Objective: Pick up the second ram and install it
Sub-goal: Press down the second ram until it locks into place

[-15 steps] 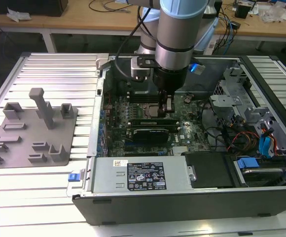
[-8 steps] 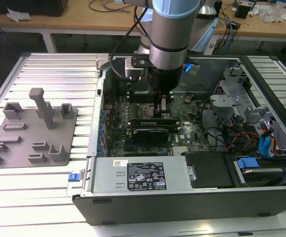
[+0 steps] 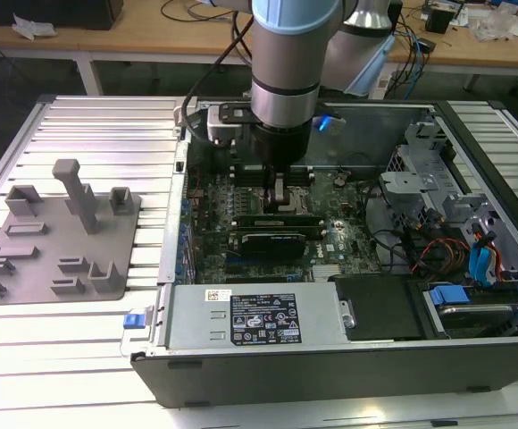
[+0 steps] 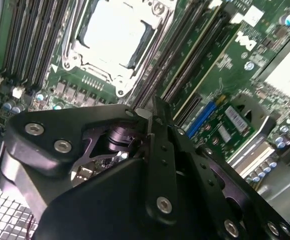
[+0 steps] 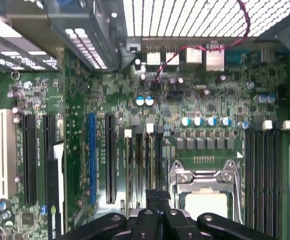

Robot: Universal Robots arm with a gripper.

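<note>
Slatted metal table [image 3: 80,134] carries open PC case [image 3: 330,357]; tool [image 4: 152,117] shut and empty above ram [image 4: 157,107] sticks, edge-on in motherboard [image 5: 185,100] slots. Stiff, light, fragile strip; grip by long edges.

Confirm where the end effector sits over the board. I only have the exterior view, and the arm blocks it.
Observer: In the first wrist view the end effector is over the memory slots right beside the processor socket.
Operator: Anything mounted on that socket?
Observer: No cooler. Its bare metal frame shows.
Operator: Any other slot bank?
Observer: Yes, four dark slots on the socket's far side, with white latches at one end.
</note>
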